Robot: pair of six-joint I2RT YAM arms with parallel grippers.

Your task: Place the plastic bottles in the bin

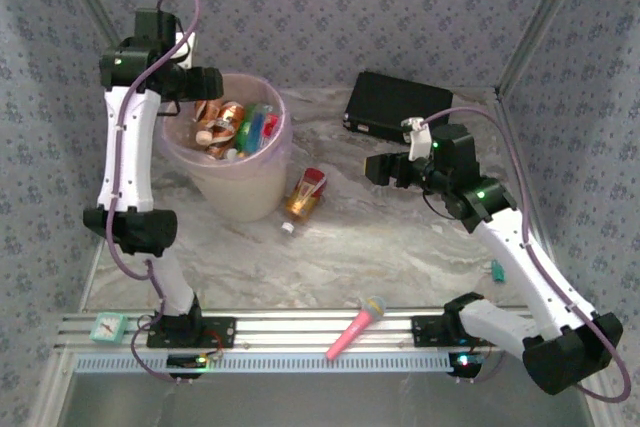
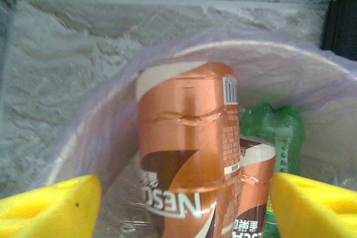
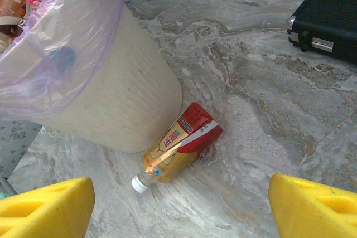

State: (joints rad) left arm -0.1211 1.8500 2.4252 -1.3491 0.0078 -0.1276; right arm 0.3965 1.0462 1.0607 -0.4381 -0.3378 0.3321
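Observation:
The bin (image 1: 250, 187), lined with a thin plastic bag, stands at the back left and holds several plastic bottles (image 1: 235, 127). My left gripper (image 1: 205, 82) hangs open over its left rim. In the left wrist view an orange-brown bottle (image 2: 187, 137) lies between the yellow fingers (image 2: 50, 204) without touching either, and beside it are a second orange-brown one (image 2: 256, 182) and a green one (image 2: 279, 132). A red-and-gold bottle (image 1: 305, 194) with a white cap lies on the table against the bin's right side. My right gripper (image 1: 375, 169) is open above and to the right of that bottle (image 3: 181, 143).
A flat black case (image 1: 395, 107) lies at the back right of the table. A pink toy microphone (image 1: 357, 327) rests on the front rail between the arm bases. A small teal clock (image 1: 107, 326) sits at the rail's left end.

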